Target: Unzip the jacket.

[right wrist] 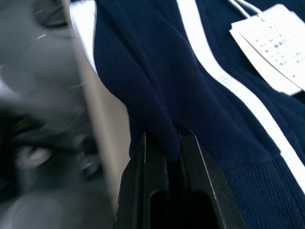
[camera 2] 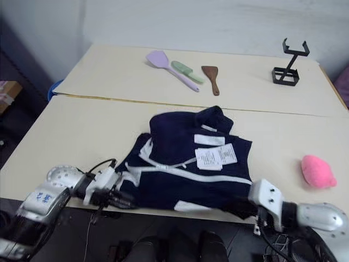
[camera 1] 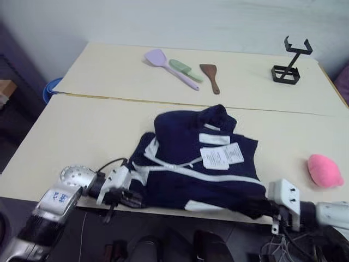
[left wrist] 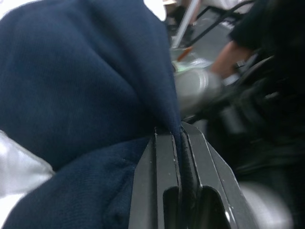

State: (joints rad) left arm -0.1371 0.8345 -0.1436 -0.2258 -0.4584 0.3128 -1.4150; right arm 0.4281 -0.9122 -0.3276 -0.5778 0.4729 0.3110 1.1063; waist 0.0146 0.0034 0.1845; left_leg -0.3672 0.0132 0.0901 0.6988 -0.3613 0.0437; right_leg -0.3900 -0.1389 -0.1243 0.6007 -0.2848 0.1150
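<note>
I see the jacket point(camera 1: 202, 164) lying flat on the near desk point(camera 1: 82, 136), close to the front edge. It is dark blue with white stripes, and its zipper line runs slantwise across the front. Its collar points to the left, and white paper tags point(camera 1: 221, 155) lie on its chest.

My left claw point(left wrist: 178, 138) is squeezed shut on a fold of the jacket at its near left corner, right at the desk edge. In the left wrist view the blue cloth is pinched tight between the two black fingers. My right claw point(right wrist: 162, 138) is shut on the jacket too, at its near right corner (the cloth bunches up just where the fingers meet).

A pink plush ball point(camera 1: 325, 170) sits to the right of the jacket, well apart from it. Beyond the jacket, on the far desk, lie a purple spatula point(camera 1: 169, 65), a green brush point(camera 1: 185, 70) and a brown spatula point(camera 1: 210, 76) side by side. A black wire stand point(camera 1: 290, 64) is far right of them.
</note>
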